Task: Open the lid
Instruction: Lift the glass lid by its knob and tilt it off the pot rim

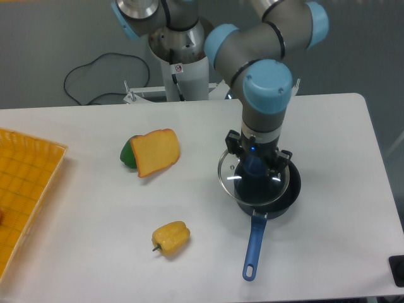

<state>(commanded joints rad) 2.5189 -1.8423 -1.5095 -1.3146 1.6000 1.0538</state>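
Observation:
The glass lid (pixel 235 184), with a thin metal rim and a blue knob, hangs lifted and shifted left above the dark pot (pixel 289 194). My gripper (pixel 254 165) points straight down and is shut on the lid's blue knob. The pot's right side shows uncovered; its long blue handle (pixel 254 245) points toward the table's front edge.
A yellow pepper (pixel 170 237) lies front left of the pot. A slice of toast (pixel 156 151) leans on a green pepper (pixel 129 153) further left. An orange tray (pixel 22 189) sits at the left edge. A black cable (pixel 95 76) lies behind the table.

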